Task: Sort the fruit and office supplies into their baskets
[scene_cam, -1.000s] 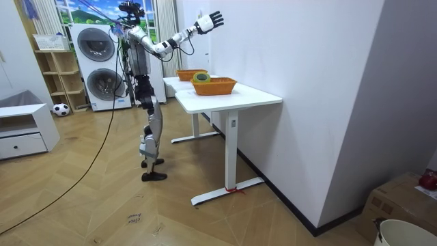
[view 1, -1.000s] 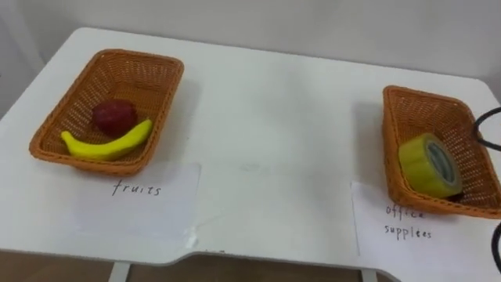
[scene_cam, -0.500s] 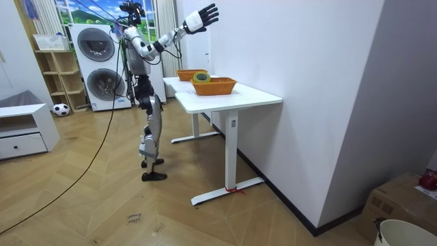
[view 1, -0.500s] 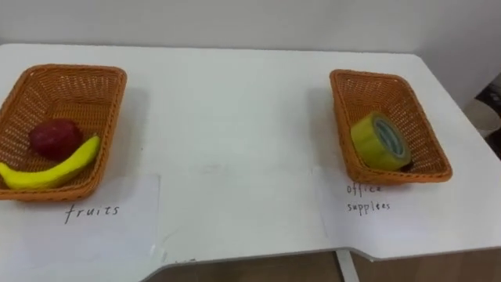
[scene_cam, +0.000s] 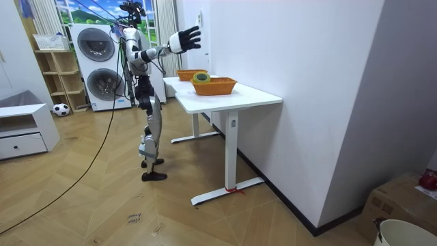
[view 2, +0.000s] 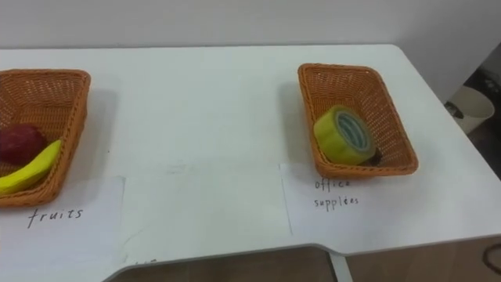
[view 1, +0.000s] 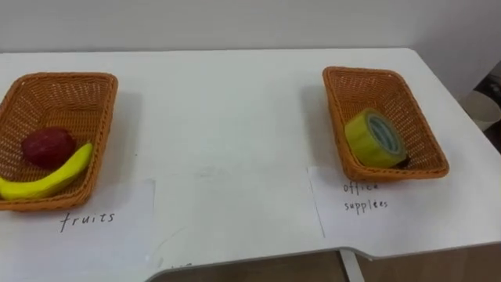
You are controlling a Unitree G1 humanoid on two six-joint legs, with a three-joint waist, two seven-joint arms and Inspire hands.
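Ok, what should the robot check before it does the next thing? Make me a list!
1. Banana and red fruit in the left basket by the fruits label: ok.
2. Tape roll in the right basket by the office supplies label: ok.
3. Nothing loose lying on the table: ok.
4. Right hand empty, fingers spread, raised high: ok.
5. What the dark thing beside the tape roll is: cannot tell.

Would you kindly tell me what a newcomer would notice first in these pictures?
A yellow tape roll sits in the right basket on the white table, a banana and a red fruit in the left basket. In the room view, the robot's right hand is raised, fingers spread.
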